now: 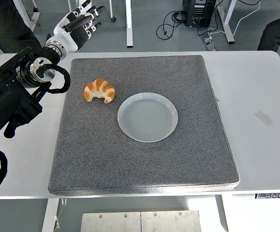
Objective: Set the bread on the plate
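Observation:
A golden-brown croissant (pixel 100 91) lies on the grey mat (pixel 144 159), left of centre. Just to its right sits a round pale plate (pixel 147 117) with nothing on it. My left hand (pixel 83 21) is raised at the far left corner of the table, above and behind the mat's corner, well away from the croissant. Its fingers are spread and hold nothing. The black left arm (pixel 14 92) comes in from the left edge. My right arm is out of view.
The mat rests on a white table (pixel 260 96). Beyond the far edge are table legs, cables and a black box on the floor. Dark clothing of a person shows at the top left and top right corners.

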Motion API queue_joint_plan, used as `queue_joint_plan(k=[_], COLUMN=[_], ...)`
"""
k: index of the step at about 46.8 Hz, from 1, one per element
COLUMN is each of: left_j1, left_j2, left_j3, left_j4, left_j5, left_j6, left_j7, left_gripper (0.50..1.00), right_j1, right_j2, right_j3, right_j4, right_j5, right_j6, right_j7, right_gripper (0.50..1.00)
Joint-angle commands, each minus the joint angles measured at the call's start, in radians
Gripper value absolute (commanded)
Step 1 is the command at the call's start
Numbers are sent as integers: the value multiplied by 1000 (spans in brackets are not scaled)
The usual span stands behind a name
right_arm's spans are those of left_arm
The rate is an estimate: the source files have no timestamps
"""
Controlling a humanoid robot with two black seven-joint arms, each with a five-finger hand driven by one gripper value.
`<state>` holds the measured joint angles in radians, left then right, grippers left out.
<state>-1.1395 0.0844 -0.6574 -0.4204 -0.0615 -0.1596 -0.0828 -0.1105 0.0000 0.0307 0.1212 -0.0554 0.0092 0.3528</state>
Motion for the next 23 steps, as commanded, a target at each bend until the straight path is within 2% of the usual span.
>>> queue_joint_plan(k=[1, 6, 23], left_j1=[-2, -2, 4], left_j2=[0, 0, 41], left_j3=[1, -4, -51], left_j4=[0, 0, 2], left_j5=[0, -1, 0], left_j6=[0, 0, -3], left_j7=[-2, -25, -32], left_gripper=[989, 989, 989], right_j1=[0, 0, 0], right_j2=[0, 0, 0], right_j3=[0, 0, 0], right_j4=[0, 0, 0], right_j5=[0, 0, 0], right_j6=[0, 0, 0], right_j7=[0, 0, 0], right_gripper=[1000, 1000, 1000])
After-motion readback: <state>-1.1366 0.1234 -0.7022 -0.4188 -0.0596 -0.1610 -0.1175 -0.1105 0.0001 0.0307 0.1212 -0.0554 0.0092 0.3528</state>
